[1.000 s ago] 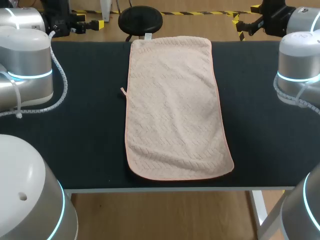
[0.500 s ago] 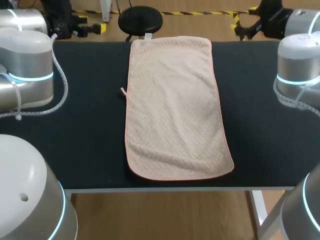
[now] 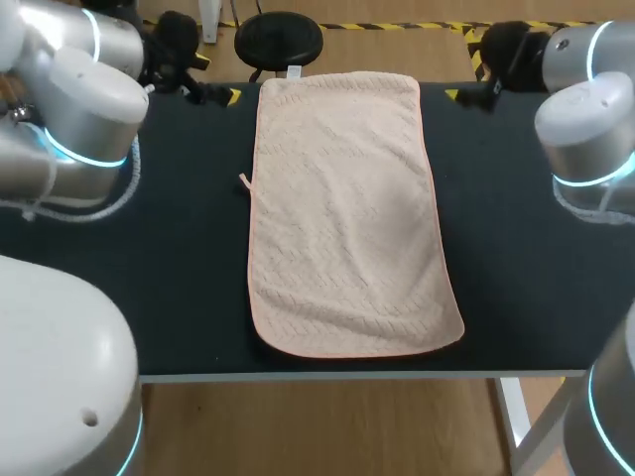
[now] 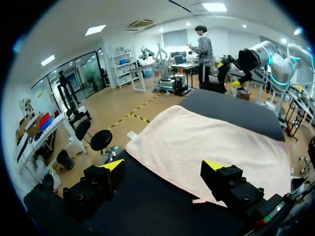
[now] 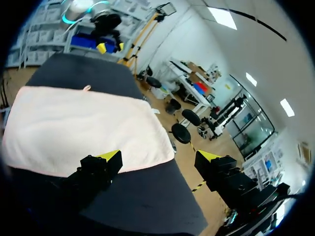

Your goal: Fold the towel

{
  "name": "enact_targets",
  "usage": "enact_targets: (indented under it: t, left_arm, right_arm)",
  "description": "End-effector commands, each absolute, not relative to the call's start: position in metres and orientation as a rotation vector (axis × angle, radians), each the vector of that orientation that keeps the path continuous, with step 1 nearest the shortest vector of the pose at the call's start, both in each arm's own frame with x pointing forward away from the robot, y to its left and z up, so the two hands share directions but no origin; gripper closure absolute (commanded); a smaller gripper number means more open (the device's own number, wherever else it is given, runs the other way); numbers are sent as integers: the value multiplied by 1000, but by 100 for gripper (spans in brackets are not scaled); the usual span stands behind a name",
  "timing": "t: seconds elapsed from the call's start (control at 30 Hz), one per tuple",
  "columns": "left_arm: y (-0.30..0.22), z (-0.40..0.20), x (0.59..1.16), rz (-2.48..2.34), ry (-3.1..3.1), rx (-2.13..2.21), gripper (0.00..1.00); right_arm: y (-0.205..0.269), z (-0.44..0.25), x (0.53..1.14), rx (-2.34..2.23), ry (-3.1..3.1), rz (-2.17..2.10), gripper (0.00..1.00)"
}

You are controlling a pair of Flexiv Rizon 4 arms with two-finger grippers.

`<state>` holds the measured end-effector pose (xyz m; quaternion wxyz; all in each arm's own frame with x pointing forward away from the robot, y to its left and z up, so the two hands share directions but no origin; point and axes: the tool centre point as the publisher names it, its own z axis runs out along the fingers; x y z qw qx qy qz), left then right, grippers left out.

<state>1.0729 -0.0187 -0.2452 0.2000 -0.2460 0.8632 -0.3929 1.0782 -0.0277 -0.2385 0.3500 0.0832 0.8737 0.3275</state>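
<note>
While the towel lies flat, centred on the table, it looks soft, light, limp; far corners suit pinching. Left gripper, right gripper: both spread, empty, flanking its far edge.

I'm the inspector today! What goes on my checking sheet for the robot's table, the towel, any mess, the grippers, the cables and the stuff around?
Surface: black table, towel in its middle.
Job's things: pale pink rectangular towel lies flat, unfolded, with a small loop on one long edge.
Clutter: nothing seen.
Grippers: left gripper and right gripper are open and empty, near the towel's far corners.
Cables: grey coiled cable hangs on the left arm.
Surroundings: black stool and yellow-black floor tape beyond the table.
</note>
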Motion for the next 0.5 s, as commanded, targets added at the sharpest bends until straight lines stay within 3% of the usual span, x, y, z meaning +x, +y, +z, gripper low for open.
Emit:
enact_targets:
  t: [0.03, 0.33, 0.5]
  left_arm:
    - [-14, -239, 1078, -391, 2810, -242, 0]
    - [-14, -239, 1078, -391, 2810, -242, 0]
    - [-41, -259, 1080, -103, 2788, 10, 0]
  right_arm:
    - [-30, -233, 1080, -618, 2462, 72, 0]
    - [-30, -233, 1080, -618, 2462, 72, 0]
    - [-10, -248, 1075, -623, 2624, -1, 0]
